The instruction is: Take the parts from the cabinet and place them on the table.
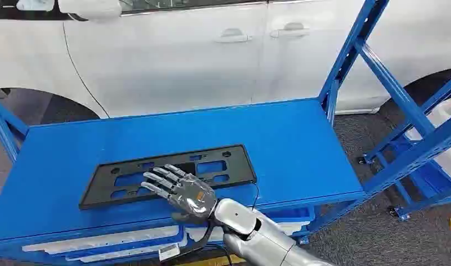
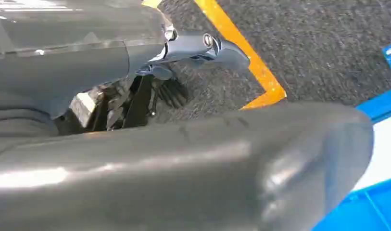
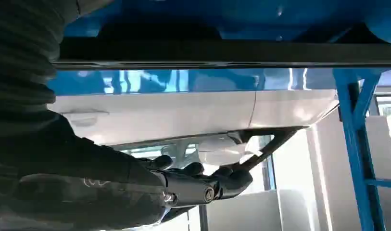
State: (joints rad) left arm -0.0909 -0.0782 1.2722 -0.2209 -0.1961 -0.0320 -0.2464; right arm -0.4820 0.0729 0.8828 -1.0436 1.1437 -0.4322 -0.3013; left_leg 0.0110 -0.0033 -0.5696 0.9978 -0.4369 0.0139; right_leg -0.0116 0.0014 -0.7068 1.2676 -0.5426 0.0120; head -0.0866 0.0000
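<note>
**Right hand spread flat over the black frame on the blue shelf**

And here we are at the blue rack [image 1: 300,138], with the black plastic frame [image 1: 128,180] lying flat on its top shelf, long side running across, slightly angled, near the front edge. The right hand [image 1: 181,191] comes in from below on its silver arm, palm down, fingers [image 1: 156,177] stretched out and apart, lying across the middle of the frame's front rail. Nothing is clasped in it; whether the fingertips actually press on the plastic or sit just above it, I cannot tell.

From the right wrist view, the same hand [image 3: 193,185] shows dark fingers extended side by side, the frame [image 3: 232,53] a dark bar close by against the blue surface.

The left hand [image 2: 183,159] looms huge and blurred in its own wrist view, above grey carpet [image 2: 318,43] and a yellow floor line [image 2: 241,53]; how far open it is, I cannot tell.

Behind the rack stands a white car [image 1: 212,50]
</note>
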